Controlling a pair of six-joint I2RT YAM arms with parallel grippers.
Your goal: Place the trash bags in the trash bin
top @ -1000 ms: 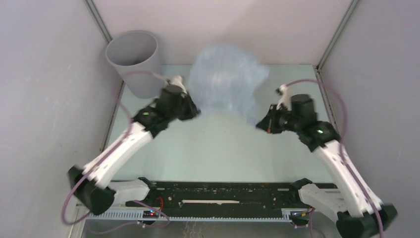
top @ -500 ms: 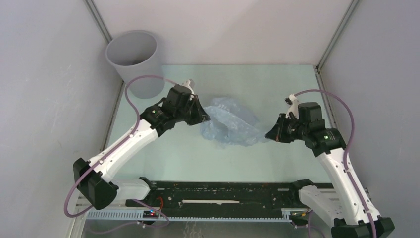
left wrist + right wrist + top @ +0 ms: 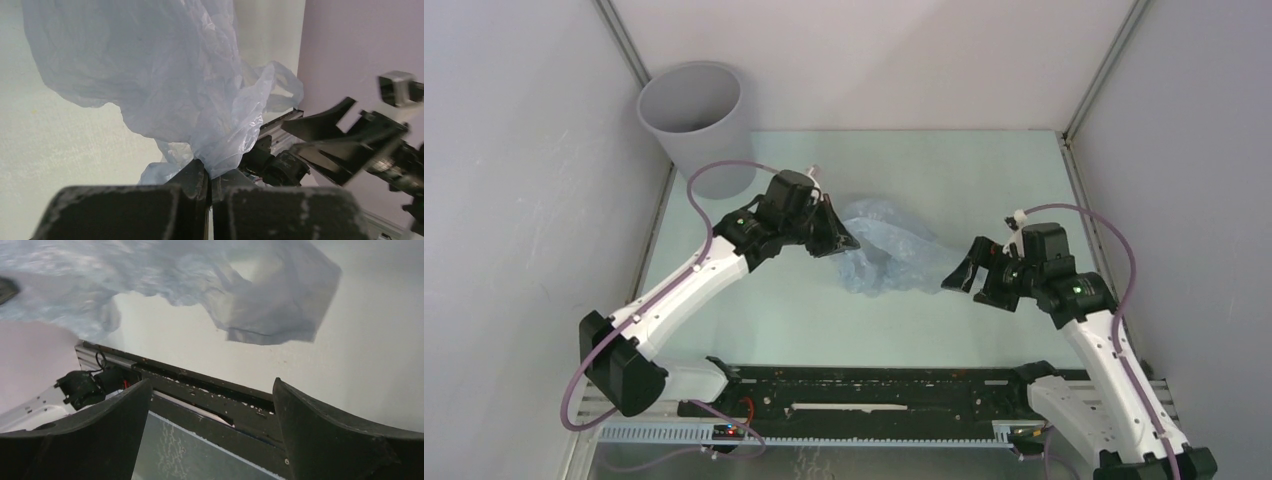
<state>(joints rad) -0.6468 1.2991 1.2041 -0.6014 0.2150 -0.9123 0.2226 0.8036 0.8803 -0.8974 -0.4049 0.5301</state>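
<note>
The pale blue translucent trash bag (image 3: 892, 256) hangs crumpled over the table's middle. My left gripper (image 3: 845, 241) is shut on a bunched edge of it at the bag's left side. In the left wrist view the plastic (image 3: 165, 75) rises out of the closed tips (image 3: 210, 173). My right gripper (image 3: 961, 276) stands open just right of the bag, with nothing between its fingers. From the right wrist, the bag (image 3: 250, 295) lies ahead of the spread jaws (image 3: 212, 390), apart from them. The grey round trash bin (image 3: 690, 122) stands upright in the far left corner.
Grey walls close in the table on the left, back and right. A black rail (image 3: 874, 392) runs along the near edge between the arm bases. Purple cables loop over both arms.
The bag, held up and billowed between both grippers a second ago, has dropped and collapsed, still hanging from my left gripper. My right gripper has opened, let it go and drawn back towards the near side.
</note>
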